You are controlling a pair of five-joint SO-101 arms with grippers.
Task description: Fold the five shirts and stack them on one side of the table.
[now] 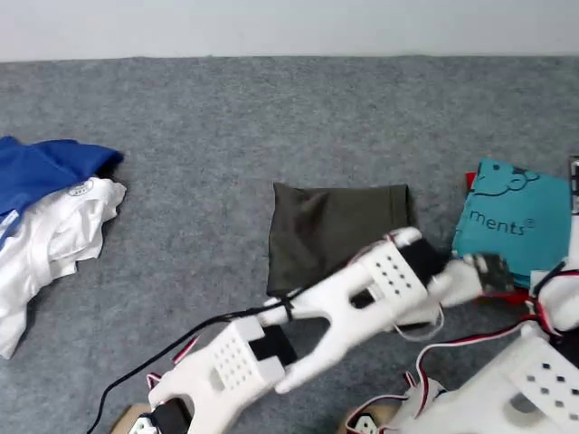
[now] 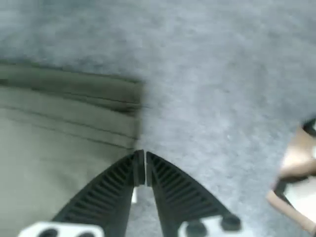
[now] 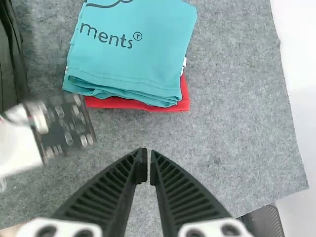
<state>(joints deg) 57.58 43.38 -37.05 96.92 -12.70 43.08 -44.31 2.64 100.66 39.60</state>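
A folded olive shirt lies at the middle of the grey mat. My left gripper is shut, its tips at the olive shirt's edge, with no cloth visible between them. On the right, a folded teal shirt rests on a folded red shirt. My right gripper is shut and holds nothing, hovering over bare mat just in front of the teal shirt. A crumpled blue shirt and a crumpled white shirt lie at the far left.
The grey mat covers the table, and its right edge runs close to the stack. The left arm's wrist reaches between the olive shirt and the stack. Its circuit board lies near my right gripper.
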